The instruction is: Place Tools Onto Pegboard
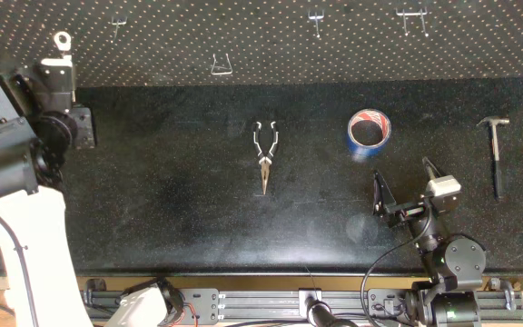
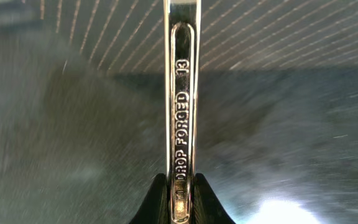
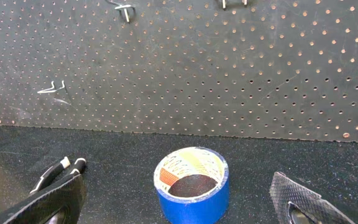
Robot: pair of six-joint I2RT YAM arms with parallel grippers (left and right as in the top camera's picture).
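Note:
My left gripper (image 2: 181, 205) is shut on a steel wrench (image 2: 182, 99), whose shaft runs straight out from between the fingers; in the top view the wrench's ring end (image 1: 62, 40) shows at the far left, raised in front of the pegboard (image 1: 289, 41). Pliers (image 1: 264, 150) with white handles lie mid-table. A roll of blue tape (image 1: 369, 133) stands right of them, and my right gripper (image 1: 407, 186) is held open above the table just in front of the roll of blue tape (image 3: 191, 185). A hammer (image 1: 495, 150) lies at the far right.
Metal hooks (image 1: 411, 18) hang on the pegboard at upper right, another hook (image 1: 315, 18) near the middle, one hook (image 1: 117, 25) at left, and a wire triangle hook (image 1: 221, 64) lower down. The black tabletop (image 1: 171, 200) has free room between the arms.

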